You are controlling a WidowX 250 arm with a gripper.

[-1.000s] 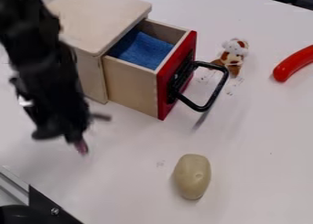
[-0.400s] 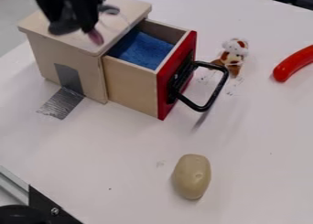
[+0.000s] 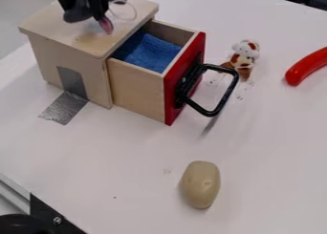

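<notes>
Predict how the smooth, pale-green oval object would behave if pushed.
The smooth, pale-green oval object would probably roll unevenly, being rounded but longer than wide. Its shiny, crease-free surface suggests something stiff, perhaps slightly slippery.

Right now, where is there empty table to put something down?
There's bare table between the silver tape and the pale oval thing, and more below the red curved thing in the picture. It's crowded by the box: the tool hangs over its top, the drawer sticks out, and the spotted toy sits near the handle.

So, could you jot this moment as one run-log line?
gripper: over wooden box | drawer: open, blue cloth inside | pale oval object: on table
</notes>
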